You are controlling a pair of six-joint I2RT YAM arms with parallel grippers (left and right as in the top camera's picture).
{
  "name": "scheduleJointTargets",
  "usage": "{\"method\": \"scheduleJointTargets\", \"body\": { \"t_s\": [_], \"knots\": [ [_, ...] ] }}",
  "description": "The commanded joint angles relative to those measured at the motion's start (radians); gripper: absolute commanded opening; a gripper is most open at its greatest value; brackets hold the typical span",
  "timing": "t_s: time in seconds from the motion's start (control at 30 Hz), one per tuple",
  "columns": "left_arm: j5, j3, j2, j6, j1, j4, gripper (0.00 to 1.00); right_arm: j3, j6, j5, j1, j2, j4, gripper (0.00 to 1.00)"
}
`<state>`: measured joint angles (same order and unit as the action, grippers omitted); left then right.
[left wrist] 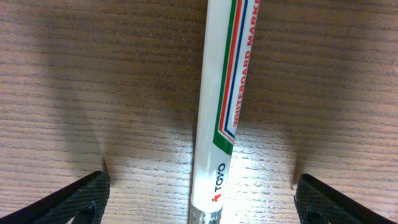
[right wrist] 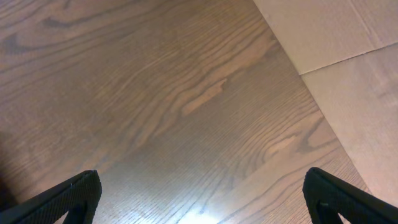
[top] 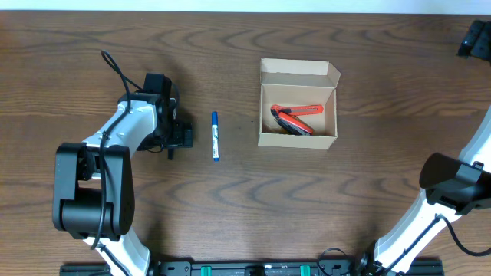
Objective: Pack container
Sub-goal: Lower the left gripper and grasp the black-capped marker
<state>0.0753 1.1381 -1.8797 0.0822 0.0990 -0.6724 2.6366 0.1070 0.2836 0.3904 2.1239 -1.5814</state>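
Looking down, you find the container [top: 298, 139] right of the desk's [top: 360, 207] centre, its flap lid [top: 299, 71] open at the far side. Inside lies a red-handled tool [top: 295, 116]; you cannot tell what kind. A blue-capped whiteboard marker [top: 215, 136] lies on bare wood to its left, well apart. Your left fingers [left wrist: 81, 199] stand wide, another marker untouched between them in the wrist view. Your right fingers [right wrist: 71, 198] are spread wide over bare wood near the desk edge, with a pale tan surface [right wrist: 348, 68] beyond.
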Motion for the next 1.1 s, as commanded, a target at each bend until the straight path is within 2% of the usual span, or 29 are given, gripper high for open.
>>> {"method": "scheduleJointTargets", "body": {
  "t_s": [0.0,0.63,1.07],
  "knots": [
    [-0.003,-0.004,-0.014,0.011,-0.001,0.002,0.95,-0.001,0.016,0.003,0.001,-0.027,-0.002,0.99],
    [-0.003,-0.004,-0.017,0.003,-0.001,0.057,0.95,-0.001,0.016,0.003,0.001,-0.027,-0.002,0.99],
    [0.001,-0.004,-0.112,0.004,0.000,0.052,0.95,-0.001,0.016,0.003,0.001,-0.027,-0.002,0.99]
  ]
}}
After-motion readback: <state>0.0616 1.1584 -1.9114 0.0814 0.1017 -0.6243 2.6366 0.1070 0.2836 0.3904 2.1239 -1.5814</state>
